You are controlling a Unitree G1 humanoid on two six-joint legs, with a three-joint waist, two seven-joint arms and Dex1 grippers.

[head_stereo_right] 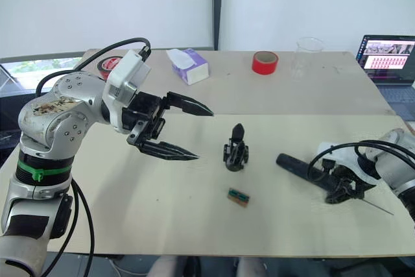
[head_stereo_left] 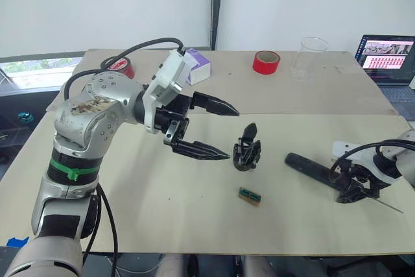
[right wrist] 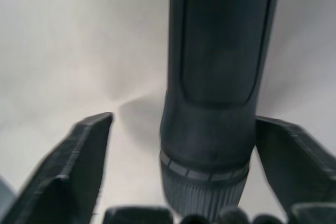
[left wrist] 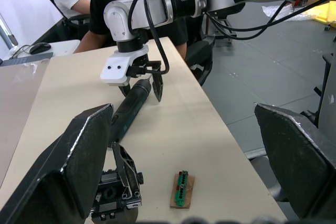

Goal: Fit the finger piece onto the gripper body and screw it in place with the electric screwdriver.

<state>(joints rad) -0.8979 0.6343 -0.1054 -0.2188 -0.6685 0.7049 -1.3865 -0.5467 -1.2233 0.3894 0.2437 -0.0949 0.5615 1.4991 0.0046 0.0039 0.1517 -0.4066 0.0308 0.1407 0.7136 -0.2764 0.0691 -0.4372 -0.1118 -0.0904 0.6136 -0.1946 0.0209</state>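
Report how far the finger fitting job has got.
Done: nothing fastened yet. The gripper body stands mid-table with the finger piece on it. In hand: the open right gripper straddles the lying electric screwdriver, not closed on it; the open left gripper hovers beside the body. Left: lifting the screwdriver, screwing.

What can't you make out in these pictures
- Gripper body: left wrist view, lower part behind a left gripper finger and cut by the edge.
- Electric screwdriver: head views, chuck part behind the right gripper.
- Laptop: cut by the edge.
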